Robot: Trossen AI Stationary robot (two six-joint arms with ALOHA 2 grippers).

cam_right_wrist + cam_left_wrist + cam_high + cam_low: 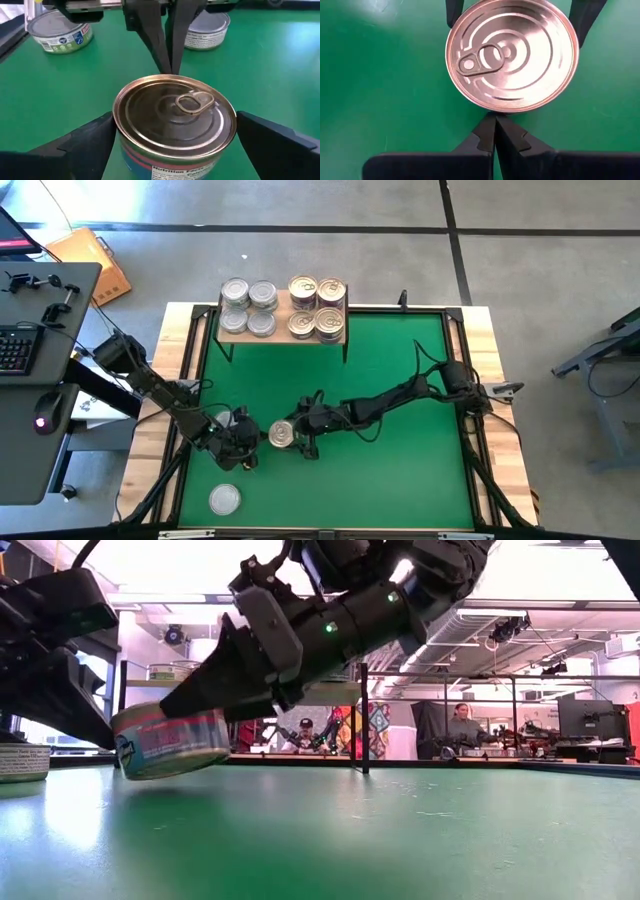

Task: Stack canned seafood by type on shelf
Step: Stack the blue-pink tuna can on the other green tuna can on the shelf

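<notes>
a: high view first. where is the can being worked on?

b: a gold-lidded can is held in the air near the middle of the green mat, toward the front. the right gripper is around it, one finger on each side, spread as wide as they go. in the low view the can is tilted, all of it lifted off the mat.

a: is it gripped?

b: in the right wrist view the fingers flank the can, and they hold it up off the mat.

a: and the left gripper?

b: the left gripper is just beside the same can, its fingers pressed together on nothing, tips right at the can's rim.

a: the shelf?

b: the shelf stands at the far edge of the mat, silver-lidded cans stacked on its left half and gold-lidded cans on its right.

a: any loose ones?

b: one silver-lidded can sits near the front left corner, and another can shows behind the left arm.
</notes>
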